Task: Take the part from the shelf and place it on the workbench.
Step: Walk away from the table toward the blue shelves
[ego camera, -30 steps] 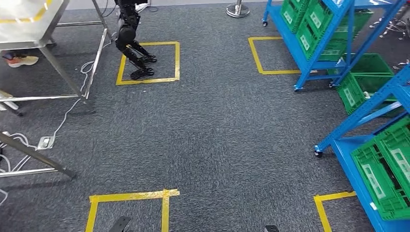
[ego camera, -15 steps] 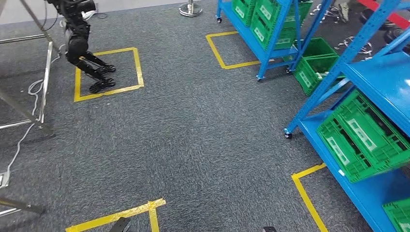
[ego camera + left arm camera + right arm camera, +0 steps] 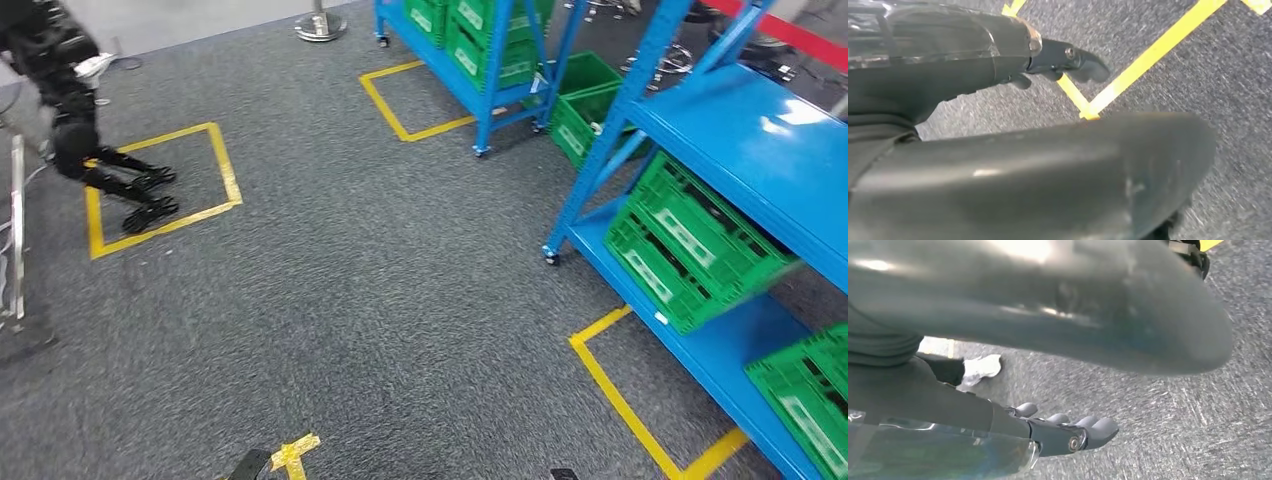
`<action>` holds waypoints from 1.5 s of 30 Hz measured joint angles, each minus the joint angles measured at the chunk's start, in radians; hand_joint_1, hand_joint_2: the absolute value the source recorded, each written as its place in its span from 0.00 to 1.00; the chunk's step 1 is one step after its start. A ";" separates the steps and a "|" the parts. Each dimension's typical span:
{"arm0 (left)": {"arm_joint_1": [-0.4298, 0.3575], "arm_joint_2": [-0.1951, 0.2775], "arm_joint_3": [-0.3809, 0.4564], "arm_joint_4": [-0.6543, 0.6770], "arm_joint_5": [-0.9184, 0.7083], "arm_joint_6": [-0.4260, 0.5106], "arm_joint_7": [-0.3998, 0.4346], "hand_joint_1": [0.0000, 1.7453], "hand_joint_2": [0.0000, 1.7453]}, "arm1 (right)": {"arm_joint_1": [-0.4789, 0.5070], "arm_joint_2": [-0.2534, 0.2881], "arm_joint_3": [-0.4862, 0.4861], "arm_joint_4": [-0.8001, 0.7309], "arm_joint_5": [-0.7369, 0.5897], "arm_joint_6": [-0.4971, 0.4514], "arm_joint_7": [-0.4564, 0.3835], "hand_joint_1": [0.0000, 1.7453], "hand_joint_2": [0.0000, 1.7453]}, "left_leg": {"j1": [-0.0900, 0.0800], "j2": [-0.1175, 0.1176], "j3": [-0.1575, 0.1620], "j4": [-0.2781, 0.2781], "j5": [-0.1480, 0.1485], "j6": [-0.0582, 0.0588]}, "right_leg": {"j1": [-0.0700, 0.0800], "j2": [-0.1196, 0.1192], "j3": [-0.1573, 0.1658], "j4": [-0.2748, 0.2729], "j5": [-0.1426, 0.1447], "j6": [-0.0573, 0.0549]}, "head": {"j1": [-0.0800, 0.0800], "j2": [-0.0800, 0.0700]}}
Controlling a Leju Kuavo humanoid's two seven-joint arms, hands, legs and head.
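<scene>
Robot facing blue shelf point(image 3: 720, 130) w/ green crates point(image 3: 690, 245), nothing picked yet.
Left hand point(image 3: 1068, 62) and right hand point(image 3: 1063, 432) hang by the legs over grey carpet, fingers loosely extended, apart, holding nothing. Part itself not visible; presumably inside a crate on the shelf's lower tier. Weight, stiffness, grip spot: can't tell until crate contents show; likely small rigid item, so grasp across its body.

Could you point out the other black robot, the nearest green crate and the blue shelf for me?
black robot point(image 3: 72, 140), head view, its legs.
green crate point(image 3: 690, 245), head view, top rim.
blue shelf point(image 3: 760, 140), head view, flat upper deck.
</scene>
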 joint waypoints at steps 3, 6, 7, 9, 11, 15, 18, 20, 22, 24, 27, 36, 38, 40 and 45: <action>0.002 0.000 0.000 0.002 0.000 0.000 0.000 0.00 0.00 | 0.005 0.003 0.001 0.001 0.000 0.000 0.000 0.00 0.00 | 0.003 -0.006 0.002 -0.064 0.093 -0.005 | -0.004 0.042 0.010 0.010 -0.013 0.006 | -0.003 0.000; 0.002 -0.001 0.000 0.004 0.001 0.000 0.000 0.00 0.00 | 0.001 0.005 0.001 0.002 0.000 0.000 0.000 0.00 0.00 | 0.014 -0.085 0.063 -0.211 0.156 -0.004 | -0.010 0.082 0.005 0.032 -0.030 0.024 | -0.007 0.000; 0.003 -0.001 0.000 0.005 0.001 0.000 0.000 0.00 0.00 | 0.000 0.005 0.001 0.003 0.000 0.000 0.000 0.00 0.00 | 0.015 -0.095 0.070 -0.223 0.149 0.001 | -0.012 0.096 -0.001 0.036 -0.032 0.031 | -0.007 0.000; 0.002 -0.001 0.000 0.006 0.002 0.000 -0.002 0.00 0.00 | 0.001 0.005 0.000 0.003 0.000 0.001 0.000 0.00 0.00 | 0.012 -0.069 0.076 -0.229 0.146 0.014 | -0.016 0.119 -0.008 0.036 -0.031 0.042 | -0.006 0.000; 0.000 -0.001 0.000 0.007 0.003 0.000 -0.004 0.00 0.00 | 0.002 0.006 0.001 0.004 0.000 0.001 0.000 0.00 0.00 | 0.012 -0.038 0.082 -0.234 0.144 0.026 | -0.015 0.083 -0.023 0.065 -0.050 0.052 | 0.000 0.000; 0.002 -0.001 0.000 0.009 0.004 -0.001 -0.006 0.00 0.00 | -0.003 0.009 0.001 0.004 0.001 0.002 -0.003 0.00 0.00 | 0.005 0.034 0.094 -0.236 0.131 0.039 | -0.016 -0.003 -0.142 0.291 -0.148 0.066 | 0.015 0.000; 0.000 -0.001 0.000 0.010 0.005 -0.001 -0.006 0.00 0.00 | 0.005 0.011 0.002 0.005 0.001 0.003 -0.004 0.00 0.00 | 0.001 0.075 0.109 -0.236 0.118 0.037 | -0.017 -0.014 -0.130 0.252 -0.085 0.060 | 0.017 0.000; -0.003 -0.002 0.000 0.010 0.005 -0.001 -0.006 0.00 0.00 | 0.006 0.010 0.002 0.006 0.001 0.003 -0.004 0.00 0.00 | -0.002 0.095 0.122 -0.237 0.107 0.032 | -0.006 -0.053 -0.065 0.120 -0.026 0.043 | 0.017 0.000; -0.005 -0.003 0.000 0.010 0.005 -0.001 -0.006 0.00 0.00 | 0.003 0.008 0.002 0.007 0.001 0.003 -0.004 0.00 0.00 | -0.003 0.112 0.128 -0.239 0.101 0.024 | 0.007 -0.083 -0.034 0.056 -0.016 0.028 | 0.018 0.000; -0.007 -0.004 0.000 0.010 0.006 -0.001 -0.006 0.00 0.00 | 0.004 0.006 0.002 0.009 0.001 0.002 -0.004 0.00 0.00 | -0.002 0.127 0.136 -0.244 0.098 0.015 | 0.012 -0.073 -0.031 0.046 -0.019 0.020 | 0.019 0.000; -0.011 -0.007 0.001 0.010 0.006 -0.001 -0.007 0.00 0.00 | 0.004 0.004 0.002 0.010 0.001 0.002 -0.005 0.00 0.00 | 0.003 0.048 0.125 -0.201 0.063 0.002 | 0.003 -0.045 -0.009 0.017 -0.011 0.008 | 0.016 0.000; -0.005 -0.006 0.000 0.016 0.007 0.000 -0.006 0.00 0.00 | 0.000 0.010 0.002 0.011 0.001 0.003 -0.006 0.00 0.00 | 0.012 -0.073 0.047 -0.195 0.157 0.002 | -0.005 0.074 0.007 0.032 -0.035 0.017 | -0.004 0.000; -0.004 -0.006 0.000 0.016 0.007 -0.001 -0.006 0.00 0.00 | -0.003 0.010 0.002 0.012 0.001 0.003 -0.006 0.00 0.00 | 0.013 -0.090 0.061 -0.224 0.152 0.009 | -0.010 0.100 -0.002 0.037 -0.037 0.030 | -0.003 0.000; -0.004 -0.006 0.000 0.016 0.007 -0.001 -0.006 0.00 0.00 | -0.002 0.010 0.002 0.012 0.002 0.003 -0.006 0.00 0.00 | 0.012 -0.062 0.069 -0.233 0.150 0.019 | -0.013 0.111 -0.006 0.036 -0.037 0.041 | -0.001 0.000; -0.003 -0.006 0.000 0.016 0.006 -0.001 -0.005 0.00 0.00 | -0.008 0.010 0.002 0.013 0.007 0.003 -0.006 0.00 0.00 | 0.009 0.026 0.090 -0.243 0.137 0.040 | -0.014 0.001 -0.125 0.257 -0.141 0.066 | 0.020 0.000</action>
